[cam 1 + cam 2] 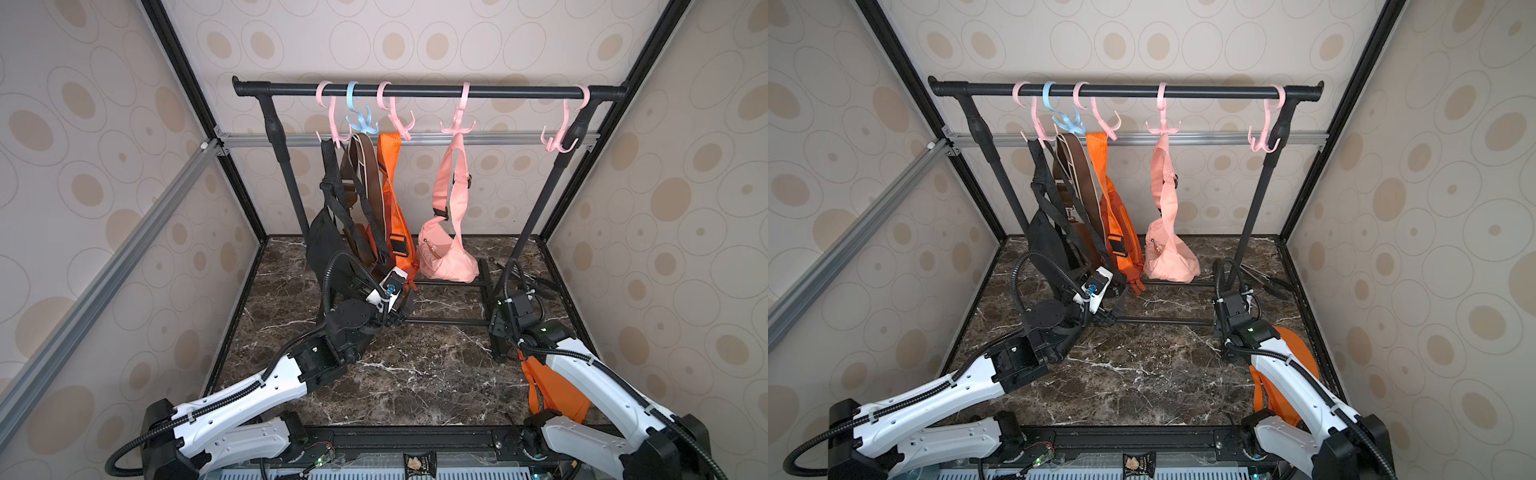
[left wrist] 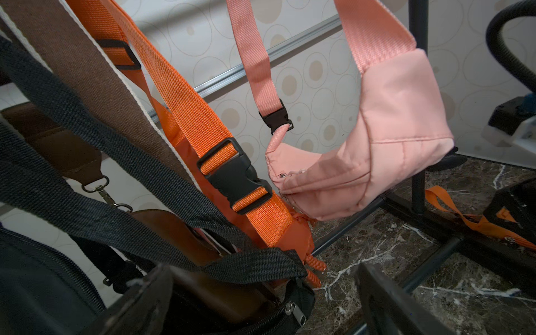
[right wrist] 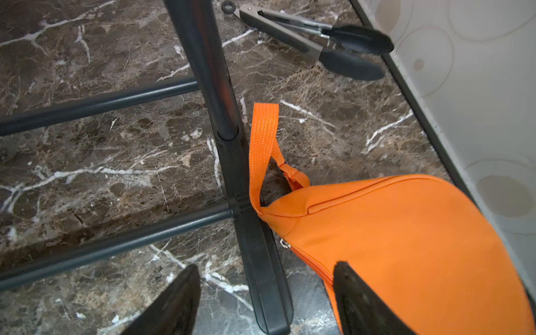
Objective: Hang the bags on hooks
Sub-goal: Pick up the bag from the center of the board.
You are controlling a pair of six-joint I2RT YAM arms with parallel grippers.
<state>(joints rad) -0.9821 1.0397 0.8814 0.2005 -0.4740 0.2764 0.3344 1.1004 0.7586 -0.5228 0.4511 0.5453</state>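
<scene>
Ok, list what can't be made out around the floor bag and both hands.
- Orange bag on the floor: in both top views the right arm covers part of it; the right wrist view's edge crops it.
- Left hand: left wrist view shows the fingertips only dark and blurred; contact with the black bag unclear.

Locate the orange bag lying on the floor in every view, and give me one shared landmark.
In a top view: orange bag low at right, partly under the right arm.
In a top view: same spot.
Left wrist: only its strap, by the rack post.
Right wrist: close up, beside that post.
Landmark: the rack post.
</scene>
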